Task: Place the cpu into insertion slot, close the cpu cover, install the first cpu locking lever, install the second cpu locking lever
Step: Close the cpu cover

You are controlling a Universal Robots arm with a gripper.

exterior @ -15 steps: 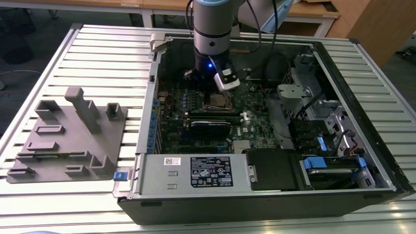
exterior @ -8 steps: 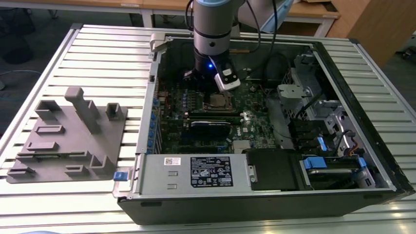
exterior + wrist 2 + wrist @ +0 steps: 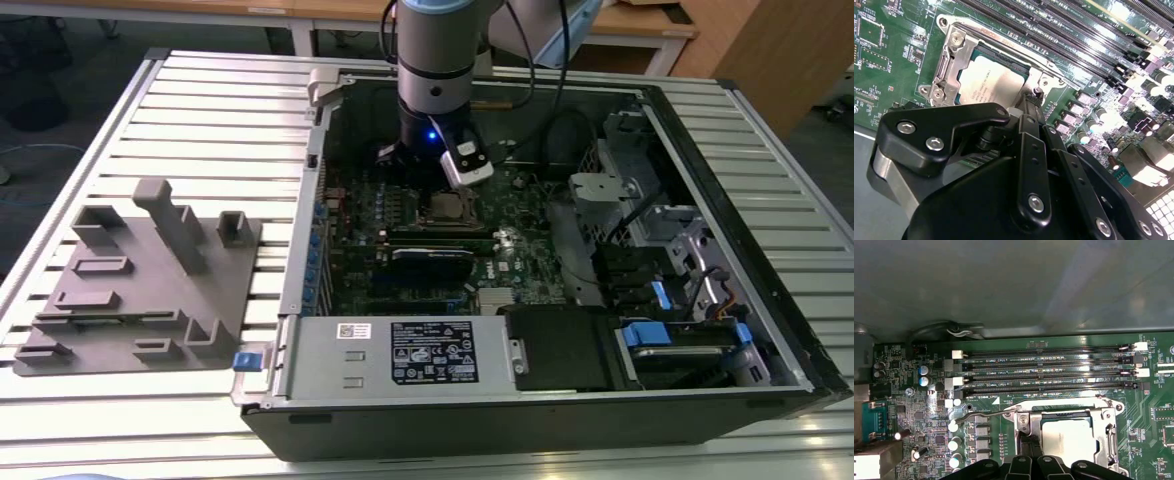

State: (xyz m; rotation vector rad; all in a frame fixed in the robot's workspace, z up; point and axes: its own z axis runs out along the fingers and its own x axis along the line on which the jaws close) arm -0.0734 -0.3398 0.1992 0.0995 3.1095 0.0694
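Note:
The cpu (image 3: pixel 989 82) (image 3: pixel 1068 437), with its silvery top, lies flat in the insertion slot (image 3: pixel 451 208) on the green board. The silver cpu cover (image 3: pixel 952 56) (image 3: pixel 1106 427) is down around it, framing the chip. A thin wire locking lever (image 3: pixel 979 415) runs along the cover's edge and sticks out to one side. My gripper (image 3: pixel 1030 102) (image 3: pixel 1026 442) hangs low over the cover's edge beside the chip, its black fingers together with nothing seen between them. In the exterior view my arm's wrist (image 3: pixel 434 120) stands over the board just behind the slot.
Long black memory slots (image 3: pixel 1054 372) run beside the socket. The open computer case (image 3: pixel 747 330) walls the board in, with a power supply (image 3: pixel 400 352), a drive cage (image 3: pixel 654 230) and cables (image 3: pixel 574 130). A grey fixture (image 3: pixel 134 280) sits on the slatted table at the exterior view's left.

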